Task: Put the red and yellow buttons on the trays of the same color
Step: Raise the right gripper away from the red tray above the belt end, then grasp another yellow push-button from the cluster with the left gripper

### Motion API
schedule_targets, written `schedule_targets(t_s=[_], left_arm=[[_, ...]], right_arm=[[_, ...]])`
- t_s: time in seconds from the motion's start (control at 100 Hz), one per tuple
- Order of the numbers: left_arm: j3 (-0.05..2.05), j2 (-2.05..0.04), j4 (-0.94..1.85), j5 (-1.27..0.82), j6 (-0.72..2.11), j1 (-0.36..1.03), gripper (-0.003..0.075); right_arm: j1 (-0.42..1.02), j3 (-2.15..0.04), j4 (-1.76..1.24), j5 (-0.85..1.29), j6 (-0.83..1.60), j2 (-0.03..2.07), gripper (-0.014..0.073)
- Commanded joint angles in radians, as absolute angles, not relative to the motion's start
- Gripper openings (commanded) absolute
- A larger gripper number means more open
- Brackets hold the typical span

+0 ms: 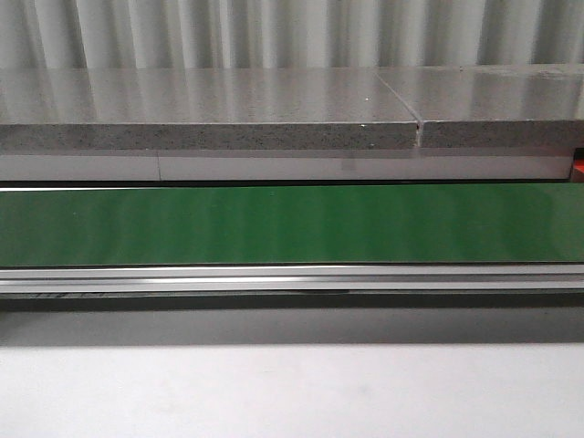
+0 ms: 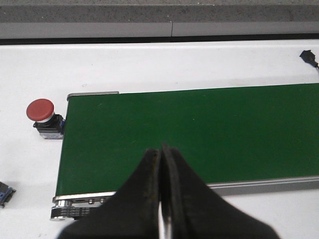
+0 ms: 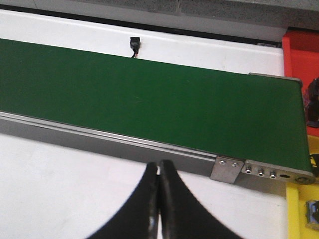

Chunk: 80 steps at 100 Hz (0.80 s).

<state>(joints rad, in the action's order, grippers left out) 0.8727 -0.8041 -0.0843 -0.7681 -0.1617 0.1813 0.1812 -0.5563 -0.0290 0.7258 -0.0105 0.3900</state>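
A red button (image 2: 40, 110) on a dark base stands on the white table just off the end of the green conveyor belt (image 2: 199, 134). My left gripper (image 2: 161, 149) is shut with nothing in it, above the belt's near edge, well apart from the button. My right gripper (image 3: 159, 166) is shut and empty over the white table just short of the belt (image 3: 149, 99). Past that belt's end lie a red tray (image 3: 301, 55) and a yellow tray (image 3: 299, 211). No yellow button is in view. Neither gripper shows in the front view.
The belt (image 1: 292, 224) spans the front view, with a grey stone ledge (image 1: 210, 114) behind. A black connector (image 3: 134, 46) lies beyond the belt. A dark object (image 3: 313, 102) sits near the red tray. A small dark-blue part (image 2: 5, 193) lies at the table's edge.
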Motion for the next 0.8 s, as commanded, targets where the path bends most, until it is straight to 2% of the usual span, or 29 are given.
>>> schedule_targets(t_s=[0.0,0.14,0.21,0.28,0.43,0.5,0.79], left_arm=[[0.957,-0.872,-0.096,-0.748,-0.189,0.145,-0.002],[1.017,-0.971,-0.096,-0.79,-0.189,0.045,-0.0008],[1.034,-1.022,-0.096,-0.815,-0.189,-0.009,0.005],[1.045,-1.061,-0.096,-0.838,-0.189,-0.06,0.016],[1.055,-1.133,-0.094,-0.857,-0.189,-0.15,0.0476],[1.055,-1.155,-0.094,-0.859,-0.189,-0.187,0.0564],[1.116,-1.289,-0.081,-1.068,-0.189,-0.361,0.0543]], right_arm=[[0.182,-0.58,-0.032,0.666,0.0,0.394,-0.0079],[0.182,-0.58,-0.032,0.666,0.0,0.394,-0.0079],[0.182,-0.58,-0.032,0.666,0.0,0.394,-0.0079],[0.182,-0.58,-0.032,0.666,0.0,0.394,-0.0079],[0.182,-0.58,-0.032,0.666,0.0,0.394,-0.0079],[0.182,-0.58,-0.032,0.666,0.0,0.394,-0.0079],[0.182,-0.58,-0.032,0.666,0.0,0.394,-0.0079]])
